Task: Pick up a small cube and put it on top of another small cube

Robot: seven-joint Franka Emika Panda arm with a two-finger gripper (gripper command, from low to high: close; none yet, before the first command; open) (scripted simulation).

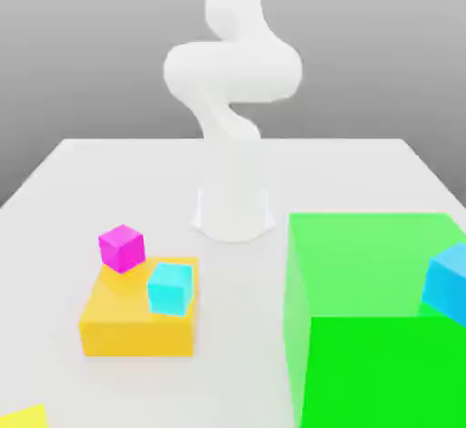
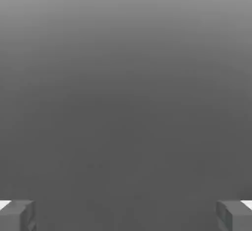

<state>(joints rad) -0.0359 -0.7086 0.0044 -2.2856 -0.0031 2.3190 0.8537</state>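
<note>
tool (image 2: 126, 215): fingers (image 2: 17, 215) spread wide apart, nothing between them | small bright yellow block (image 1: 23, 415): on white tabletop (image 1: 82, 189), at exterior view's lower left edge | small magenta cube (image 1: 121, 247): on large flat orange-yellow block (image 1: 136, 321), back corner, near small cyan cube (image 1: 170, 289)

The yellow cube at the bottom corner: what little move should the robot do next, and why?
Probably swing the arm down toward the yellow cube. The gripper is open with nothing between its fingers, and the magenta cube still has a bare top.
</note>
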